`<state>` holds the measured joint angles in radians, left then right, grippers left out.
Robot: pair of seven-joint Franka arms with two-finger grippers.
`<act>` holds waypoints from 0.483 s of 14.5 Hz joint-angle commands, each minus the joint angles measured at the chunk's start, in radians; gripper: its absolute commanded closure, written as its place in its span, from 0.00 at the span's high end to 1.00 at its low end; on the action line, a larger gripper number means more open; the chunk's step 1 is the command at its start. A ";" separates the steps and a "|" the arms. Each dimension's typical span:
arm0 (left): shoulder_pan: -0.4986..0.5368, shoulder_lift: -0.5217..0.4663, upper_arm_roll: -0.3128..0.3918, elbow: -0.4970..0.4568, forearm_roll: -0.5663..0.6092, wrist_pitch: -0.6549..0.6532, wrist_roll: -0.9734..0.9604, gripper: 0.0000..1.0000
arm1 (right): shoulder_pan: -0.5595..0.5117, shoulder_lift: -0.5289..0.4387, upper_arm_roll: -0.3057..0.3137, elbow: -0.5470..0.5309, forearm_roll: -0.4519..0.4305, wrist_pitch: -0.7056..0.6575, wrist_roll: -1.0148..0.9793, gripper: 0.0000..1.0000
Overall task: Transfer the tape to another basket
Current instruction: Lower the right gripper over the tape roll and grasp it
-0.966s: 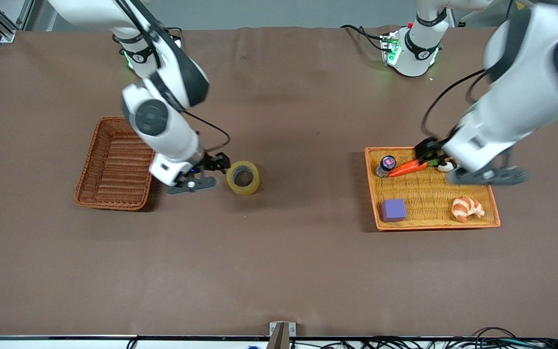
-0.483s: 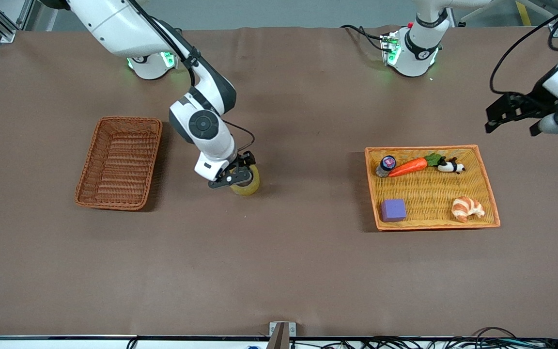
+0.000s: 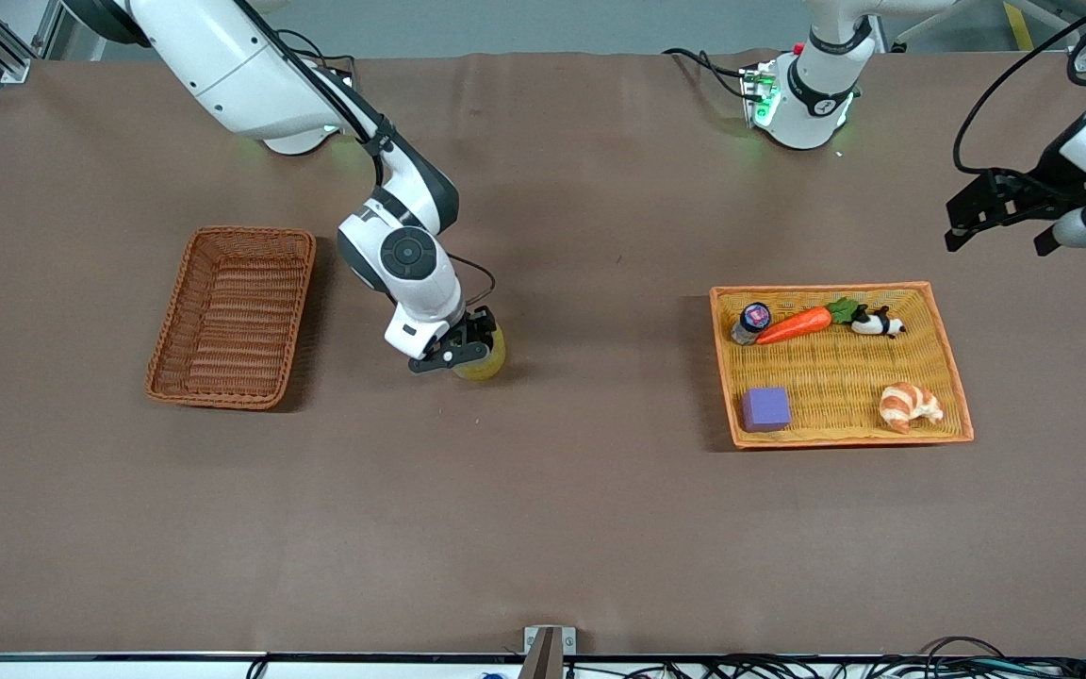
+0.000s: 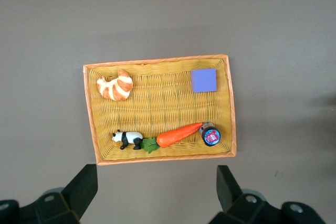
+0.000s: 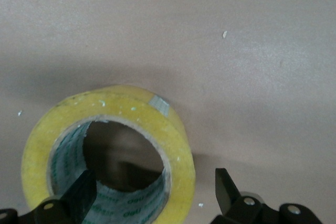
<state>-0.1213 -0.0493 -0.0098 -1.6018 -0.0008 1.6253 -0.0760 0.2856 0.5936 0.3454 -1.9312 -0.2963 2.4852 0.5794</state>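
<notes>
Currently right gripper (image 3: 453, 356) down at the tape (image 3: 486, 354), fingers spread and straddling the roll's wall, one finger (image 5: 79, 192) inside the core, the other (image 5: 226, 187) outside; not clamped yet. Tape lying flat on the bench (image 3: 543, 528), ring hole up, yellowish with grey-brown core, seen close in right wrist view (image 5: 173, 135). Sits roughly mid-depth of bench, toward the right arm's end, well apart from both long edges. Dark reddish-brown wicker basket (image 3: 175, 321) empty of tape, near the bench edge at the right arm's end, level with the tape, clear gap between them. Left gripper (image 3: 1005, 212) raised, waiting near the bench edge at the left arm's end, fingers wide apart, holding nothing; both fingers (image 4: 81, 190) visible in left wrist view. Wide orange-yellow basket (image 3: 725, 377) toward the left arm's end, also seen in the left wrist view (image 4: 89, 119). Inside it: carrot (image 3: 796, 324), small jar (image 3: 750, 322) touching carrot tip, panda figure (image 3: 876, 323) by carrot greens, purple block (image 3: 765, 408), croissant (image 3: 909, 405).
</notes>
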 commanded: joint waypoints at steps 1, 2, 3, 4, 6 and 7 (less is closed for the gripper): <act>0.017 0.000 -0.029 -0.009 0.013 -0.018 -0.054 1.00 | -0.014 0.032 0.007 0.000 -0.063 0.044 0.039 0.88; 0.019 0.000 -0.030 -0.012 0.010 -0.027 -0.062 1.00 | -0.020 0.032 0.007 0.001 -0.066 0.037 0.036 0.73; 0.019 0.000 -0.033 -0.014 0.010 -0.028 -0.070 1.00 | -0.031 0.032 0.009 0.003 -0.066 0.034 0.034 0.53; 0.020 0.000 -0.033 -0.015 0.010 -0.028 -0.079 1.00 | -0.032 0.032 0.009 0.003 -0.064 0.032 0.036 0.35; 0.048 0.000 -0.045 -0.015 0.008 -0.027 -0.071 1.00 | -0.036 0.029 0.010 0.011 -0.064 -0.001 0.037 0.08; 0.052 0.002 -0.052 -0.015 0.008 -0.027 -0.062 1.00 | -0.034 0.028 0.014 0.032 -0.060 -0.046 0.052 0.00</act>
<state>-0.0984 -0.0422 -0.0358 -1.6143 -0.0001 1.6086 -0.1430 0.2669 0.6248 0.3403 -1.9243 -0.3290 2.4938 0.5880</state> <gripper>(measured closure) 0.000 0.520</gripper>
